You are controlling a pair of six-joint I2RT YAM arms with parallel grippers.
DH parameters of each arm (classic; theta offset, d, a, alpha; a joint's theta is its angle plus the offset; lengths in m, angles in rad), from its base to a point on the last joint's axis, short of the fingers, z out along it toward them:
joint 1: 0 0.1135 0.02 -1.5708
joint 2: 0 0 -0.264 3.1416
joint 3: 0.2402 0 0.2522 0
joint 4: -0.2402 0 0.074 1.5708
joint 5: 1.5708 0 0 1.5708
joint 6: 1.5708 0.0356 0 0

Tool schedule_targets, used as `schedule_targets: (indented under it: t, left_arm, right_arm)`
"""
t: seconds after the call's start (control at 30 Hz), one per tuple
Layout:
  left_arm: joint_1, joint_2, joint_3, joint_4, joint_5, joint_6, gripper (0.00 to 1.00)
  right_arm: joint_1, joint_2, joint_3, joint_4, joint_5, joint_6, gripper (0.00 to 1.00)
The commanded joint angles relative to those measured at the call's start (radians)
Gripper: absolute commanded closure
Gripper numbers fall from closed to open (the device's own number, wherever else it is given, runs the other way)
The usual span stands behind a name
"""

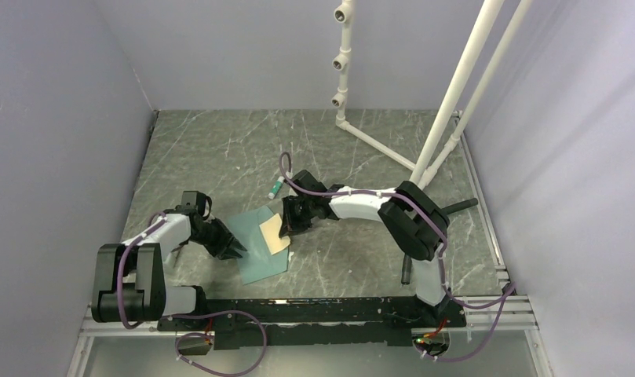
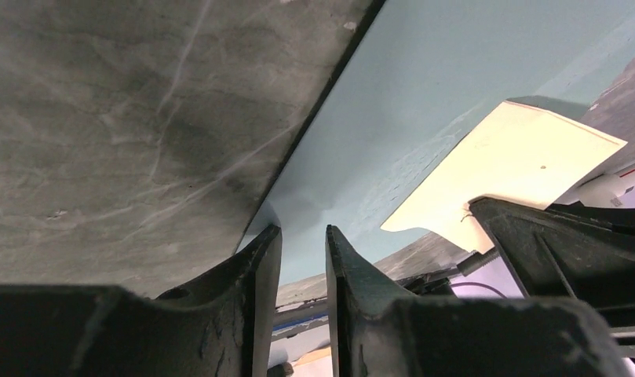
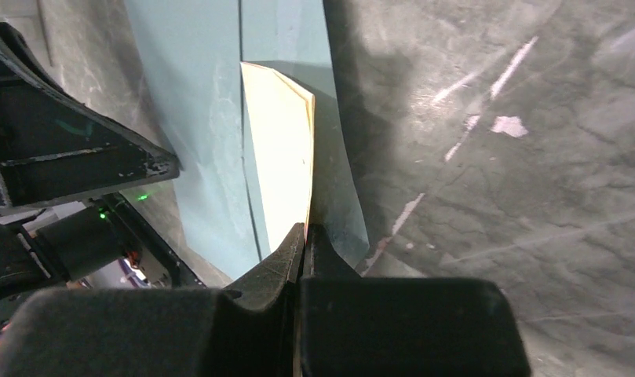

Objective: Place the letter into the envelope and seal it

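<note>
Grey-walled booth, marbled dark surface (image 1: 361, 149), white pipes (image 1: 455, 86) standing at the back right.

Item 1: envelope (image 1: 255, 255), teal, flat on the surface near the front, between the two arms.

Item 2: letter (image 1: 273, 234), cream, lying across the envelope's far part, one end raised.

Item 3: right fingers (image 3: 286, 259), clenched on the letter's near edge, apparently to steer the sheet into the pocket.

Item 4: left fingers (image 2: 251, 267), set at the envelope's left edge, a narrow gap between them with teal paper running into it. Cannot tell whether they pinch it. Judged purpose: steadying the envelope.

Item 5: green-and-white stick (image 1: 275, 188), further back, apart from the work.

Views: the overhead one gives the layout. The left wrist one shows the letter lifting off the envelope. The right wrist one shows teal paper on both sides of the letter. None shows whether the far edge is in the pocket.
</note>
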Motion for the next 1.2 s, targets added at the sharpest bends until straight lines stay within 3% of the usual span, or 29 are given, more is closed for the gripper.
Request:
schedule_targets:
  t: [0.0,0.27,0.53,0.63,1.17]
  left_arm:
    - [-0.005,0.014,-0.008,0.027,-0.002,-0.012,0.67]
    - [-0.005,-0.018,0.018,-0.023,-0.022,0.015,0.55]
    - [-0.031,-0.06,0.056,-0.077,-0.086,0.042,0.25]
    - [-0.034,-0.06,0.065,-0.091,-0.115,0.041,0.2]
    - [-0.037,-0.043,-0.013,0.06,0.018,-0.014,0.24]
  right_arm:
    - [0.022,0.005,0.055,0.004,0.004,0.042,1.0]
    - [0.035,0.012,0.074,-0.027,0.053,0.075,1.0]
    - [0.036,0.007,0.097,-0.033,0.105,-0.013,1.0]
    - [0.035,0.002,0.093,-0.014,0.105,-0.022,1.0]
    - [0.046,0.092,0.095,0.069,-0.032,0.145,1.0]
